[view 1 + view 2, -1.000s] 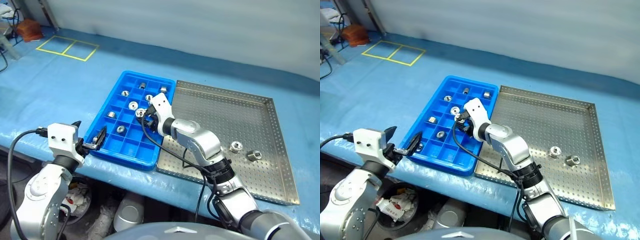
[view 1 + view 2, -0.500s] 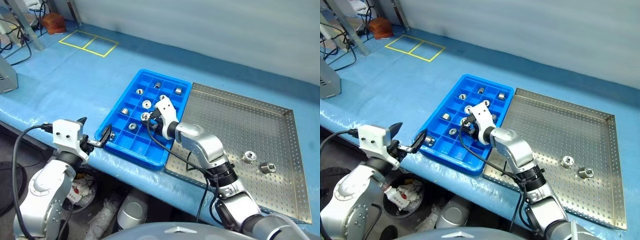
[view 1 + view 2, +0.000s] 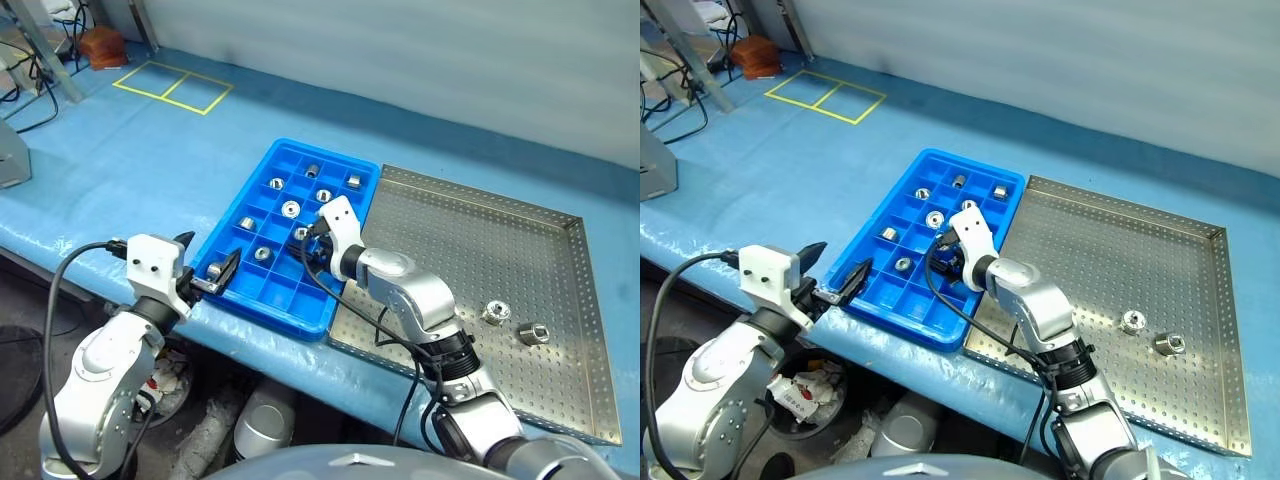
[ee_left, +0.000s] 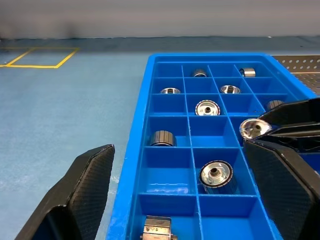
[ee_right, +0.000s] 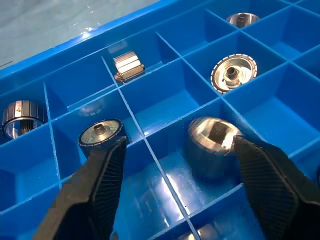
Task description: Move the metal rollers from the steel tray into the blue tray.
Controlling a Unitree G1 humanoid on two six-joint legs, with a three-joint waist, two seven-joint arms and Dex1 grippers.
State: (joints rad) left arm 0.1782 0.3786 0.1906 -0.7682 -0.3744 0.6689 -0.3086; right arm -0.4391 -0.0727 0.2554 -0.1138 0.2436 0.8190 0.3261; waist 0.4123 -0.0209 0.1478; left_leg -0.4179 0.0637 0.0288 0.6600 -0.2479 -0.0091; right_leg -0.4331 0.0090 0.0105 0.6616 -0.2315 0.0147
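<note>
As the right gripper (image 5: 175, 195) jaws have just spread wide over the blue tray (image 3: 262, 310), a roller (image 5: 212, 145) sits between them in a cell (left gripper (image 4: 175, 200) jaws wide, empty); two remain on the steel tray (image 3: 480, 245).

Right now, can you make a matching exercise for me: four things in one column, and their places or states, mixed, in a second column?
1. right end effector
2. left end effector
3. two rollers
4. yellow tape squares

a. on the steel tray
b. open, over the blue tray
c. on the table, far left
d. open, at the blue tray's near left edge

Pairs: 1-b, 2-d, 3-a, 4-c
</note>
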